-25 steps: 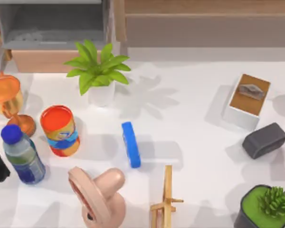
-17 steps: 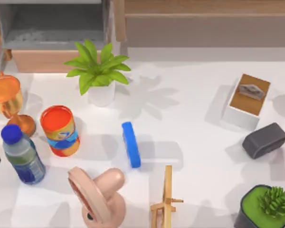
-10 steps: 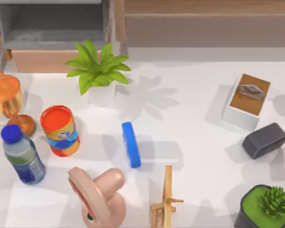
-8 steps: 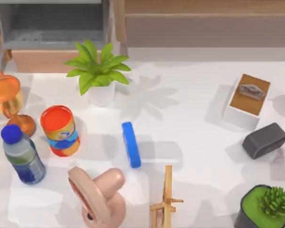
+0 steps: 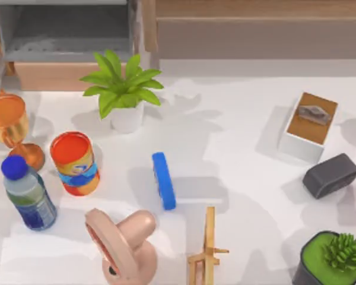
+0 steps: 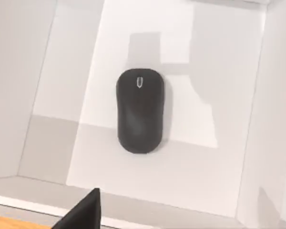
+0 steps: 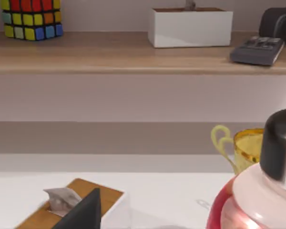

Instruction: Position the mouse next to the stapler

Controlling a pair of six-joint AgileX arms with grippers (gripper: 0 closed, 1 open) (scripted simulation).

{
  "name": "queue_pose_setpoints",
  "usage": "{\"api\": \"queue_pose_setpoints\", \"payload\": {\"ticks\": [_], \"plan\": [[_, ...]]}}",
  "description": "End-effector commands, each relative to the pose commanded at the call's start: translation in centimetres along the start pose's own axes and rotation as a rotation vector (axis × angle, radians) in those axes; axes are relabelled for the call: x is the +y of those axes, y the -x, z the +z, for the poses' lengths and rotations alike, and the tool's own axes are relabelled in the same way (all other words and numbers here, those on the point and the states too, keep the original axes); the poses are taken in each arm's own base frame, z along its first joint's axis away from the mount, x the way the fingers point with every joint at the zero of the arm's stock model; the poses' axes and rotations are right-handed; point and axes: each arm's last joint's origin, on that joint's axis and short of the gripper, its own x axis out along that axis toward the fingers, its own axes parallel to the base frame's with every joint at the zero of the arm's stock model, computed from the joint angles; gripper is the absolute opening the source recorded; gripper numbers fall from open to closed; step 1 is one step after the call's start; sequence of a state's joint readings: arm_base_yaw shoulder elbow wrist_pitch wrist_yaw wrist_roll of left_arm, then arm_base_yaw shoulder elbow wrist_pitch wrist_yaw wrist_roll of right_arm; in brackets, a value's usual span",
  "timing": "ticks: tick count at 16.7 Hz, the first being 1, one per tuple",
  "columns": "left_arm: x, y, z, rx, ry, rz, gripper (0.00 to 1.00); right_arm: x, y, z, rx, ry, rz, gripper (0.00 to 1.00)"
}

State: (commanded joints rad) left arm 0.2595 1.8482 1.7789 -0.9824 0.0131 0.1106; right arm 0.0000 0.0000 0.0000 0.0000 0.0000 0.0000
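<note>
We've got the mouse [image 6: 139, 110] lying in the drawer [image 6: 43, 95]; on the table [image 5: 237, 148], the stapler [image 5: 164, 180] sits between can [image 5: 75, 163] and wooden stand [image 5: 208, 249].

Top view looks down at a slant on the worktop [image 5: 237, 148]. Right wrist view, low and level, shares its tissue box [image 5: 308, 126]. Left wrist view looks down closely into a white-walled compartment [image 6: 62, 71].

left wrist view: fingers [image 6: 86, 212] | matte black, wedge-shaped tip || right wrist view: fingers [image 7: 86, 212] | matte black, same wedge
</note>
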Motion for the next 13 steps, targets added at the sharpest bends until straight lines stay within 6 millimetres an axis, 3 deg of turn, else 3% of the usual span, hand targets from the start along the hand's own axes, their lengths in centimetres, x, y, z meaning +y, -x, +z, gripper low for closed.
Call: {"api": "queue_pose_setpoints", "payload": {"ticks": [4, 8, 11, 13], "plan": [[2.7, -7.9, 2.9, 0.2, 0.026, -0.003, 1.0, 0.0, 0.0, 0.0, 0.0, 0.0, 0.0, 1.0], [4.3, -14.5, 3.1, 0.345, 0.037, -0.018, 1.0, 0.0, 0.0, 0.0, 0.0, 0.0, 0.0, 1.0], [4.3, -17.4, 2.8, 0.403, 0.03, -0.033, 1.0, 0.0, 0.0, 0.0, 0.0, 0.0, 0.0, 1.0], [4.0, -18.2, 2.8, 0.417, 0.022, -0.04, 1.0, 0.0, 0.0, 0.0, 0.0, 0.0, 0.0, 1.0]]}}
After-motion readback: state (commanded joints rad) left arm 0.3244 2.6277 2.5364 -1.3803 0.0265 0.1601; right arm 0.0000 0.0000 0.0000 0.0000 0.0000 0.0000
